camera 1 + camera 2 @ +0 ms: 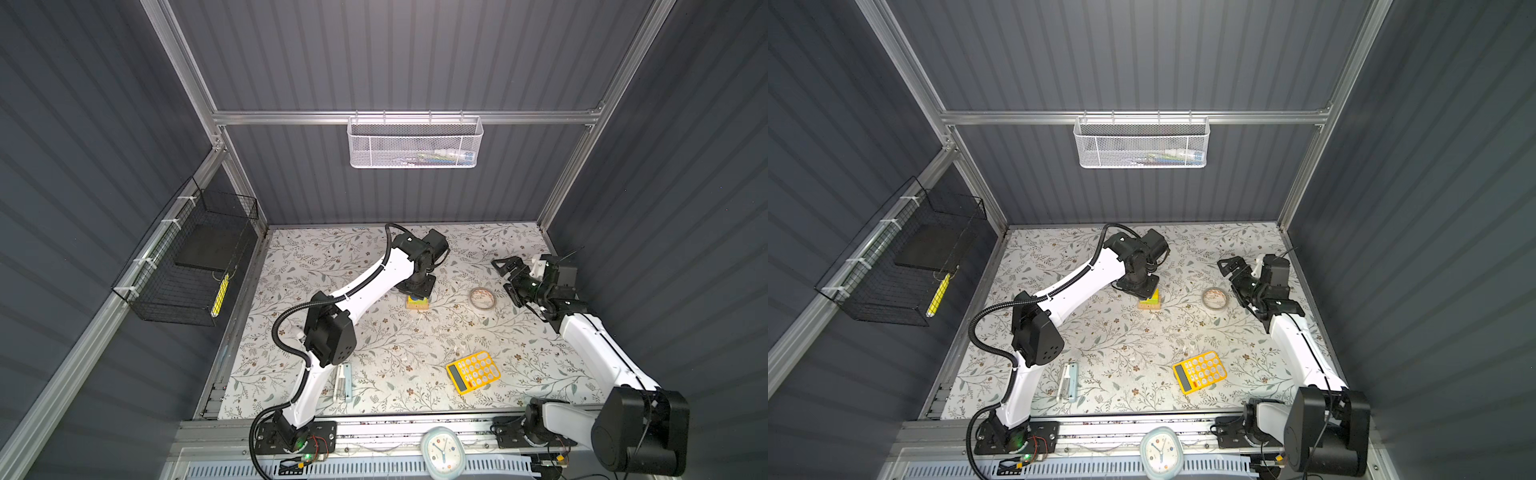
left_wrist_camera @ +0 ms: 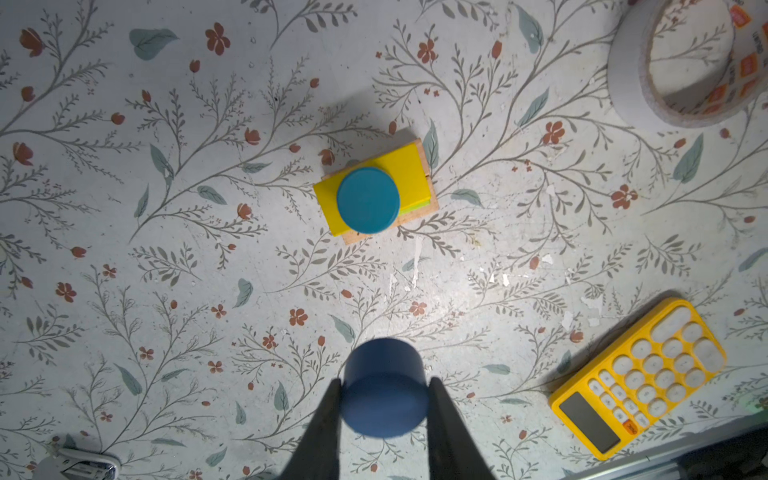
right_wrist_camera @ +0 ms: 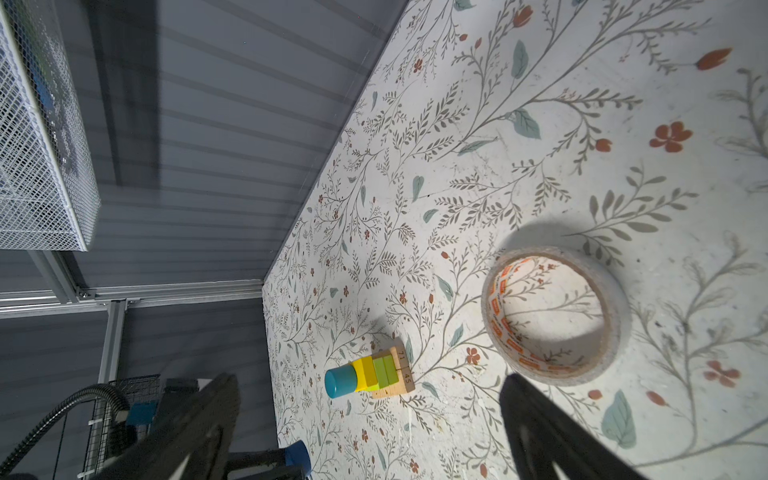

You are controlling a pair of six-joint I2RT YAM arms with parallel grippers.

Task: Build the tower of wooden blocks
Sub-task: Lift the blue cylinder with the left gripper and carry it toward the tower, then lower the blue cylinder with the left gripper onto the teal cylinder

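The greatest risk is judged to be a toppled stack. The wood block tower (image 2: 374, 193) stands on the bench (image 1: 374, 353) near its middle, just beside the tape roll (image 1: 482, 298). It is capped by a teal cylinder (image 2: 368, 199), whose small round top leaves little margin. If the next piece is set down off-centre or tilted, it could slide off. The yellow block (image 2: 409, 168) is seen to sit a little askew on the green blocks, so a nudge from a finger at release could shift the layers.

The left gripper (image 2: 384, 384) is closed partway on a dark blue cylinder (image 2: 384, 399), which is clamped by its curved side and held above the bench, offset from the tower in the left wrist view. The right gripper (image 1: 505, 275) is spread wide and empty near the tape roll, and nothing is touched by it.
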